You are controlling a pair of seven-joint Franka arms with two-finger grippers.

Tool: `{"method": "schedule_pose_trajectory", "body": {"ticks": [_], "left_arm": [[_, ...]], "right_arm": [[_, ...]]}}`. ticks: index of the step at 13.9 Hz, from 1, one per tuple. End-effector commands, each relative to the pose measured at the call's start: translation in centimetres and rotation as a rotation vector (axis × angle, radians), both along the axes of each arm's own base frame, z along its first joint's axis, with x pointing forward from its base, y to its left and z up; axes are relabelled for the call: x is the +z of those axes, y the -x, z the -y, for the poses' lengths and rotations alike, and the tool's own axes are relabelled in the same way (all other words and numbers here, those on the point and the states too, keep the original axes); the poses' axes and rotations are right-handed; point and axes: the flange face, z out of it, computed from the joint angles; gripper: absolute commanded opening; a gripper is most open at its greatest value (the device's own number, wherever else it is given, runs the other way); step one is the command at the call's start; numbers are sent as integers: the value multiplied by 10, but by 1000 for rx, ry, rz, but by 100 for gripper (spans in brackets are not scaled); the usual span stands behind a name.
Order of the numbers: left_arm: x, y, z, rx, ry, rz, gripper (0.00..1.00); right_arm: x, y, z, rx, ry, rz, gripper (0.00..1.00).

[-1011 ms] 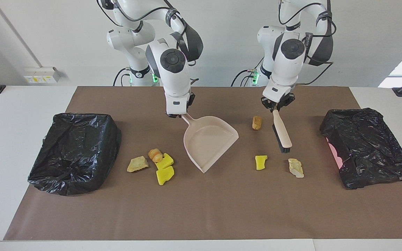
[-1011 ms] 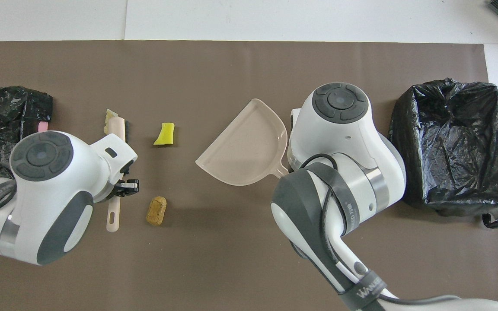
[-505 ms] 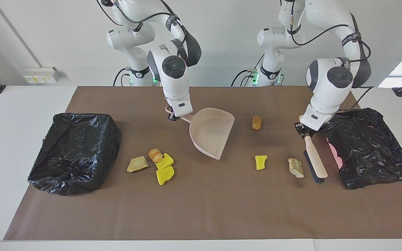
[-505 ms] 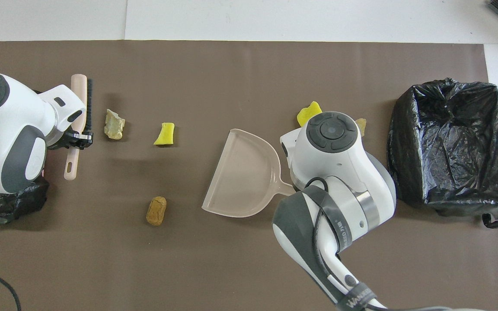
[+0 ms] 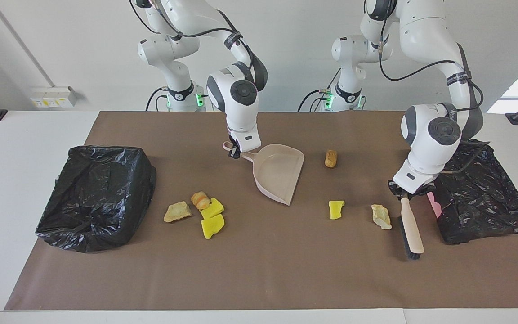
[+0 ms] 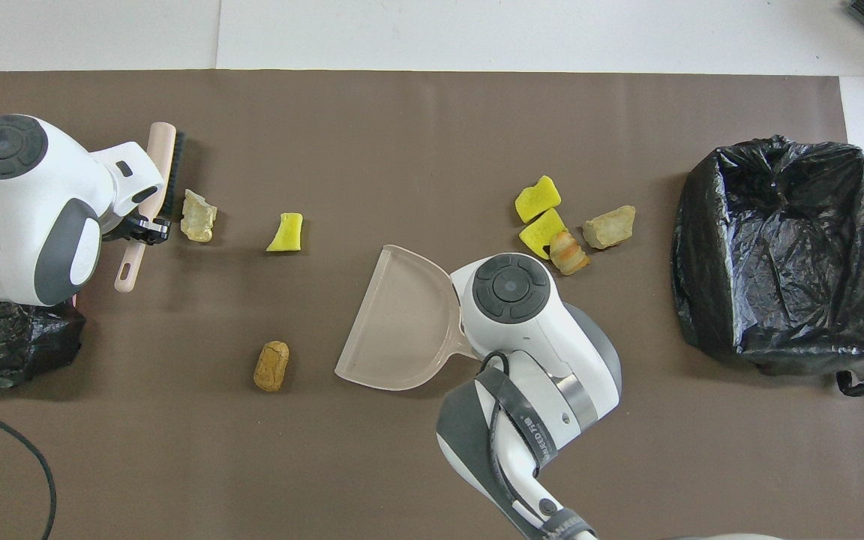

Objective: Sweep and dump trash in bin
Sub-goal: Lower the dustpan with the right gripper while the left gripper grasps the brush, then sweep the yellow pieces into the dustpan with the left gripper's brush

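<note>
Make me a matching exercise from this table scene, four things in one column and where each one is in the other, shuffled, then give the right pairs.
Things:
1. dustpan
2. brush
3. orange-brown lump
4. black-lined bin

Places:
A. alone on the mat, nearer to the robots than the single yellow chunk
B. held by its handle in the left gripper, beside the pale lump
C. at the right arm's end of the table
D. held by its handle in the right gripper, mid-table

Pairs: 1-D, 2-B, 3-A, 4-C
</note>
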Motion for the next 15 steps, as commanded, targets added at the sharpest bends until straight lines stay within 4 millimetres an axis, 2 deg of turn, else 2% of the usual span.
{"method": "schedule_pose_trajectory", "body": {"ticks": [1,3,7,12,15], "left_arm": [[-4,13,31,-110,-9,-32,0],[-8,25,57,-137,23,-54,0],[-15,65,114,-161,117,-116,0],[-13,130,191,-288,102,-214,0],[-9,161,236,-287,180,-284,0]], "right_arm": [[1,-1,-7,-16,17,25,0],[0,-1,-7,-28,14,30,0],[1,0,-7,-50,19,32,0],[-1,1,-6,-53,22,28,0],[0,1,-6,-53,22,28,0]]}}
